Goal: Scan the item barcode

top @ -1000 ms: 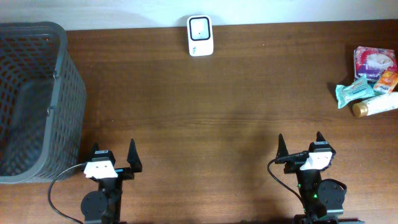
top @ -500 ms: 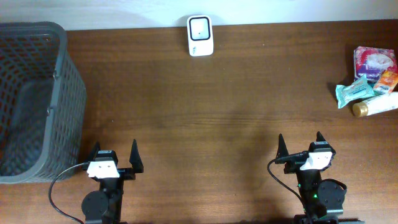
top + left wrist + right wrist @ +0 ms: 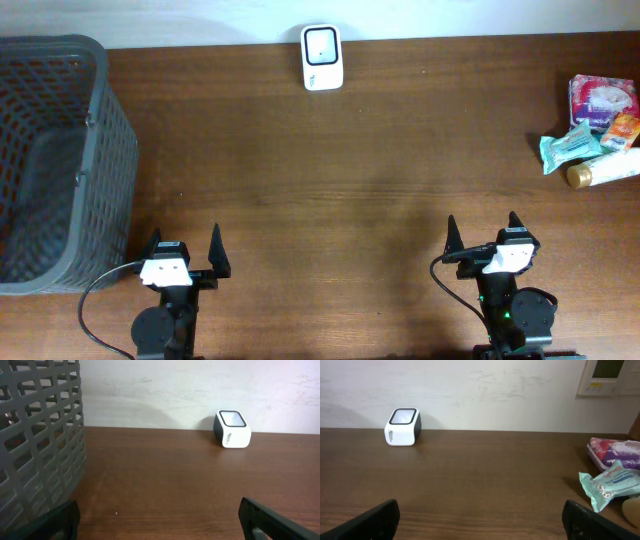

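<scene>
A white barcode scanner (image 3: pixel 322 57) with a dark window stands at the table's far edge by the wall; it also shows as the scanner (image 3: pixel 232 429) in the left wrist view and the scanner (image 3: pixel 403 427) in the right wrist view. Several items lie at the far right: a pink packet (image 3: pixel 603 99), a teal pouch (image 3: pixel 570 146), an orange sachet (image 3: pixel 621 131) and a white bottle with a gold cap (image 3: pixel 603 169). My left gripper (image 3: pixel 185 247) and right gripper (image 3: pixel 482 231) rest open at the near edge, nothing between their fingers.
A dark grey mesh basket (image 3: pixel 58 160) fills the left side of the table, close to my left gripper. The brown wooden table (image 3: pixel 340 180) lies between the grippers and the scanner. A white wall backs the table.
The left gripper has shifted very slightly to the right. Nothing else has moved.
</scene>
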